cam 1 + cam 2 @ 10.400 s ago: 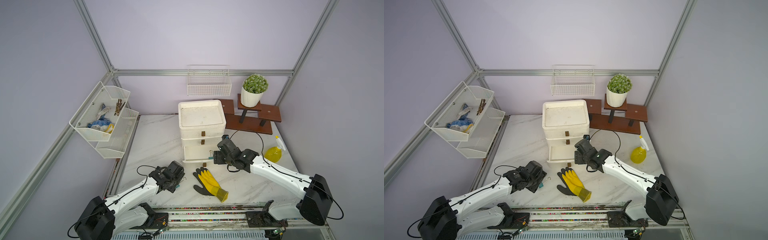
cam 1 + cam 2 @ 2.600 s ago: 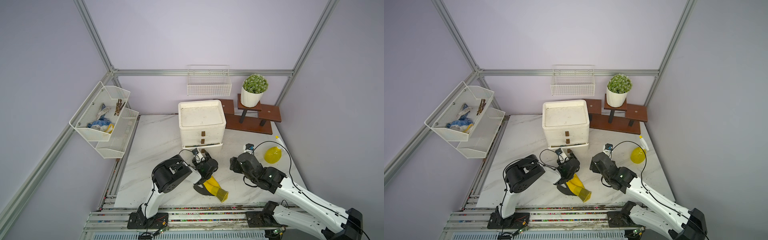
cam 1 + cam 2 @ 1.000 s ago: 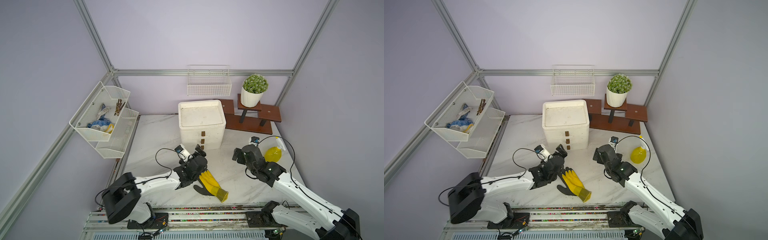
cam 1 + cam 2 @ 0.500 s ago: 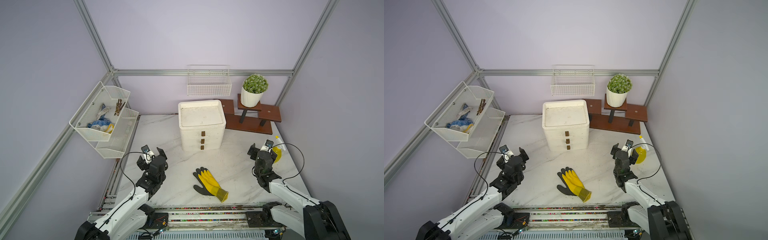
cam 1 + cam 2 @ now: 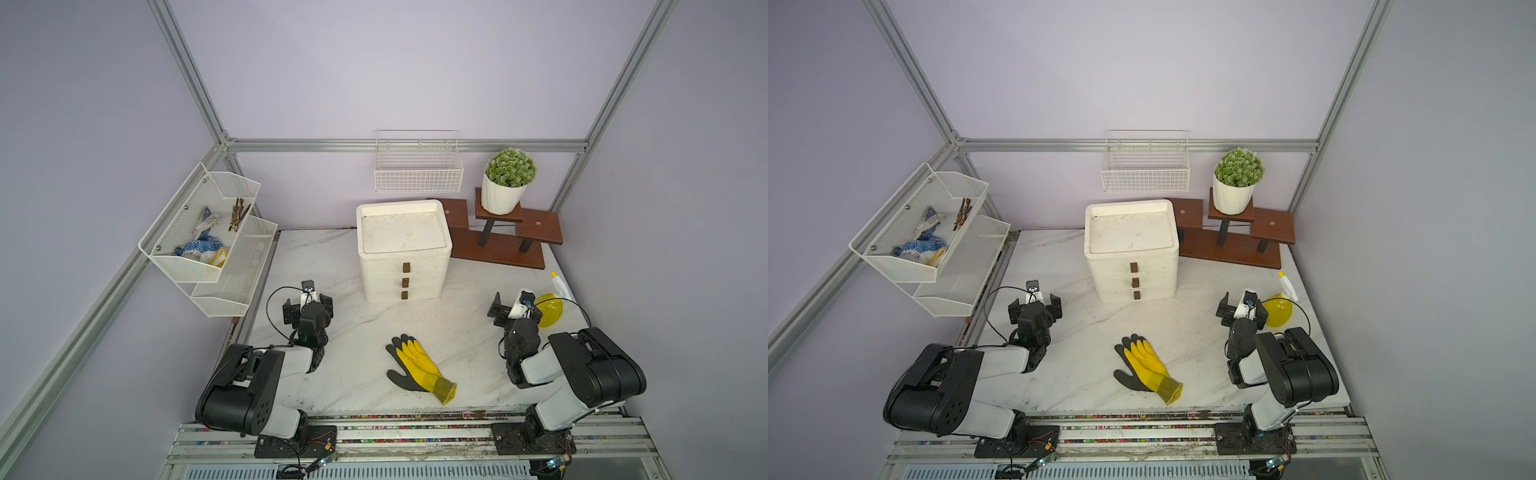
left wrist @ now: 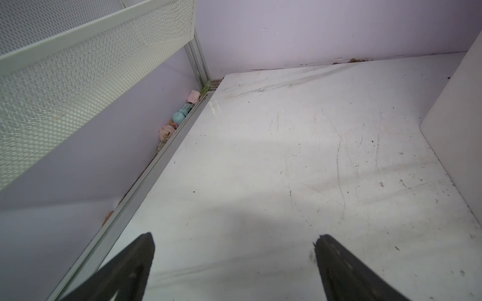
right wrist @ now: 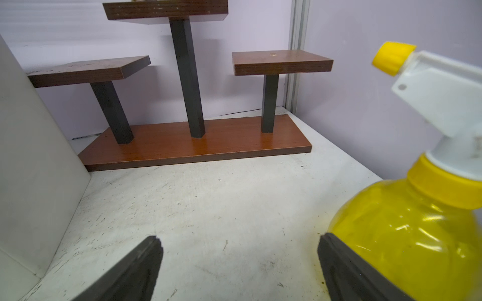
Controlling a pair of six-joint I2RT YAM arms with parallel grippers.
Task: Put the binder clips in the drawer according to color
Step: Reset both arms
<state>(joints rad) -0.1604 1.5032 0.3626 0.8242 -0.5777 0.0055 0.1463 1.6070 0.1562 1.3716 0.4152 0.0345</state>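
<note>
The drawer (image 5: 424, 270) stood rear-centre on the table (image 5: 332, 257), all three tiers shut; the lowest was open earlier. The left gripper (image 5: 308, 301) and right gripper (image 5: 516, 305), since drawn apart, gaped wide, holding nothing.

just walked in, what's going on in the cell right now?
Nothing is being handled. The left tool and right tool are both open and empty, with the arms folded back near the front rail. The white three-drawer unit has all its drawers shut, and no binder clips show on the tabletop. A yellow-and-black glove lies in front of the unit; a yellow spray bottle stands just beside the right tool.
</note>
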